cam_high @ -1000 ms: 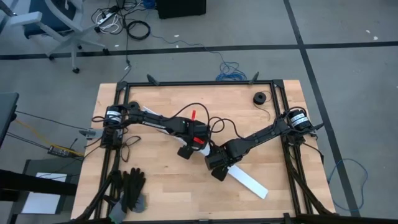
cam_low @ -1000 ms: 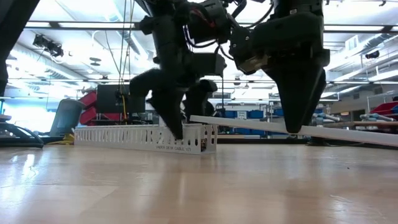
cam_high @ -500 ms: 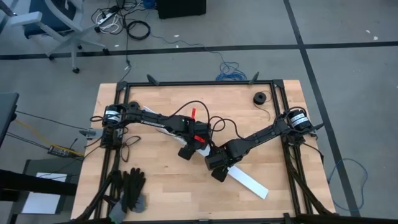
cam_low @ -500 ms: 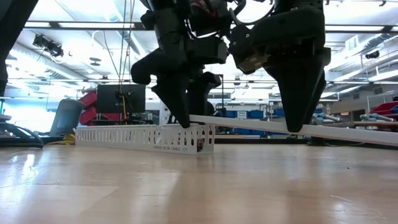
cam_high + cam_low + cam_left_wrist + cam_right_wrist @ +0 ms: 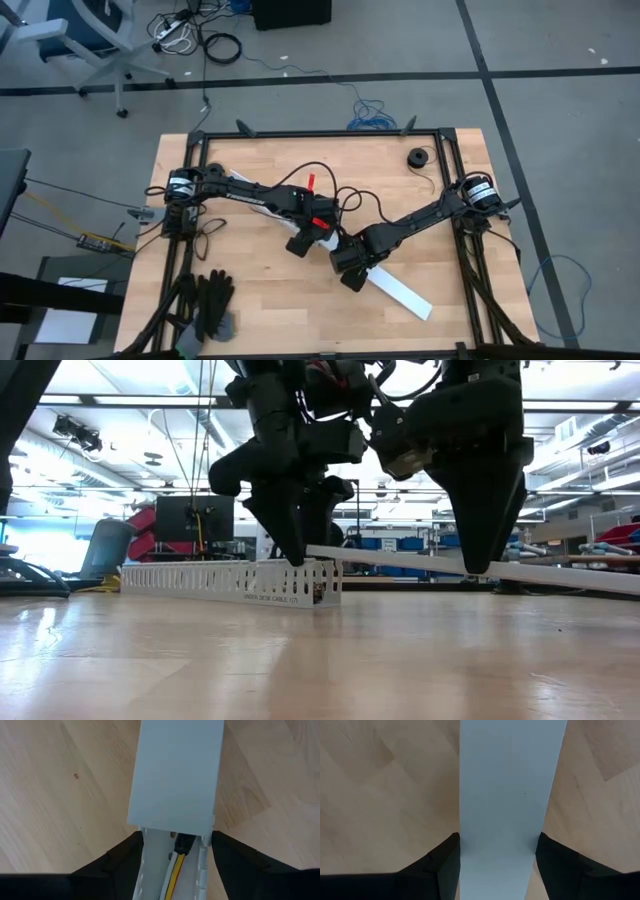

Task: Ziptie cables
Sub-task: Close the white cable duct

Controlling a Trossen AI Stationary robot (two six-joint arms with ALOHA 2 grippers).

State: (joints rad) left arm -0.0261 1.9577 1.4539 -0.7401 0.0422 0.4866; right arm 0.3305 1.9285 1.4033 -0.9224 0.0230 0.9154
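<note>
A white slotted channel (image 5: pixel 262 203) lies slantwise on the wooden table; the cables (image 5: pixel 175 865), yellow and white wires with a dark plug (image 5: pixel 184 844), lie inside it. My left gripper (image 5: pixel 176 834) is shut on the channel's near end (image 5: pixel 300 575). A flat white cover strip (image 5: pixel 400 292) runs on from that end toward the table's near right. My right gripper (image 5: pixel 497 835) is shut on this strip, close beside the left one. My left gripper pinches the channel's two side walls (image 5: pixel 144 855) between its fingers, at the end where the cover strip begins. The fingers slant down from above and lie across the channel. The channel's bottom rests on the table. My right gripper pinches the cover strip by its two long edges (image 5: pixel 462 850), fingers pointing down and lying across it. In the low view the strip (image 5: pixel 400 560) is off the table, with its end at the channel's top (image 5: pixel 312 550).
Black gloves (image 5: pixel 212 300) lie at the table's near left. A black roll (image 5: pixel 417 158) sits at the far right. A black frame (image 5: pixel 320 133) borders the table. Bare wood lies near the front edge (image 5: pixel 300 660).
My left gripper has shut onto the channel's end, its fingers drawing together while it tipped slightly. The channel's end has slid a little along the table. My right gripper and the cover strip have kept still.
</note>
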